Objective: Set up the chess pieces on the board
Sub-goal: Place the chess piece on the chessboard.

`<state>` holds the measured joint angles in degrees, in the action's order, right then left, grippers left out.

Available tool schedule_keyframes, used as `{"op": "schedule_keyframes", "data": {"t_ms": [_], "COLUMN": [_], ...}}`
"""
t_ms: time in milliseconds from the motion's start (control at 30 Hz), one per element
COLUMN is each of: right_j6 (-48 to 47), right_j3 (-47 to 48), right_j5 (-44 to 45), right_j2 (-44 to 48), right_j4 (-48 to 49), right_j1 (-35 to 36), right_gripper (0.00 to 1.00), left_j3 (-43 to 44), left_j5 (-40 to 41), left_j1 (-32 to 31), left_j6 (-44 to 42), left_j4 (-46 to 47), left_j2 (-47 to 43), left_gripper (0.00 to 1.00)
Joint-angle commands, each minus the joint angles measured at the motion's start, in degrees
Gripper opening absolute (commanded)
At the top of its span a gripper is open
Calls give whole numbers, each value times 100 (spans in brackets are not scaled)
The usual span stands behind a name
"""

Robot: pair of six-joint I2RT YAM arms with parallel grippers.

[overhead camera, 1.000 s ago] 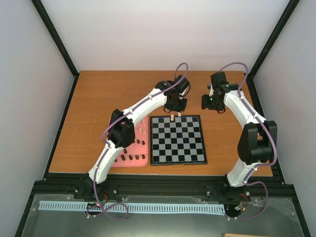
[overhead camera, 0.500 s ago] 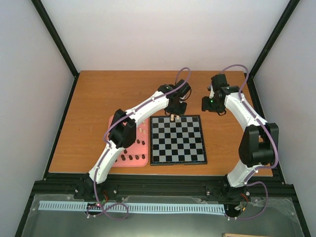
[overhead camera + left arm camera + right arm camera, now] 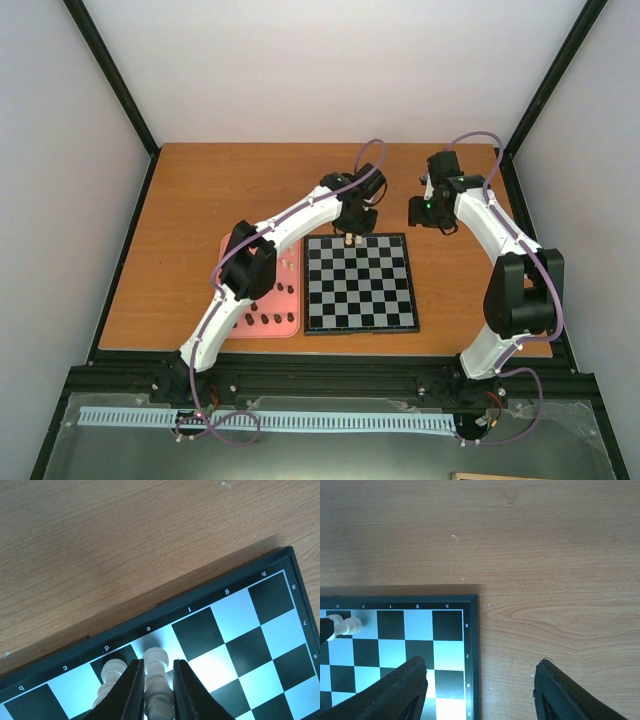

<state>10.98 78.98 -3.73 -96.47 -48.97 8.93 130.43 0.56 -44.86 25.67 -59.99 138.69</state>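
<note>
The board (image 3: pixel 360 285) lies mid-table, with a black border and lettered edge (image 3: pixel 200 630). My left gripper (image 3: pixel 354 232) is at the board's far edge. In the left wrist view it (image 3: pixel 158 666) is shut on a cream chess piece (image 3: pixel 156 656) held upright just above the light e square of the far row. A second cream piece (image 3: pixel 113 670) stands just left of it on the dark d square. Both pieces show at the left of the right wrist view (image 3: pixel 347 626). My right gripper (image 3: pixel 428 208) is open and empty, above the board's far right corner (image 3: pixel 481 667).
A pink tray (image 3: pixel 230 245) lies left of the board, partly under my left arm. It holds dark brown pieces (image 3: pixel 265 320) along its near side and a few cream pieces (image 3: pixel 287 265). Bare wooden table lies beyond the board. A black frame rings the table.
My left gripper has shifted slightly left and down at the board's far edge, bringing the held cream piece beside the one on the d square. The right arm has barely moved.
</note>
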Motion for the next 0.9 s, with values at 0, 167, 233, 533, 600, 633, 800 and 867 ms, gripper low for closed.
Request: {"op": "schedule_keyframes", "data": {"t_ms": [0,167,233,533,600,633,800,867], "right_j6": [28,26,32,27,27,27,30,18], "right_j3": [-94,-76,-67,-50,-33,-20,31,31], "right_j5": [-14,-18,-30,-47,-55,-53,-57,-58], "right_j2": [173,164,161,122,105,95,59,59], "right_j4": [97,98,94,98,98,98,72,72], "right_j1": [-40,-36,-40,-40,-40,-40,-40,-40], "right_gripper": [59,59,59,59,59,59,59,59], "left_j3": [-56,-84,-79,-15,22,37,165,217], "left_j5": [32,20,0,-62,-74,-76,-93,-91], "left_j1": [-49,-49,-49,-49,-49,-49,-49,-49], "left_j6": [-141,-140,-141,-124,-124,-119,-132,-141], "left_j4": [4,8,21,107,110,122,120,118], "left_j2": [1,1,7,30,43,44,93,126], "left_gripper": [1,1,1,1,1,1,1,1]}}
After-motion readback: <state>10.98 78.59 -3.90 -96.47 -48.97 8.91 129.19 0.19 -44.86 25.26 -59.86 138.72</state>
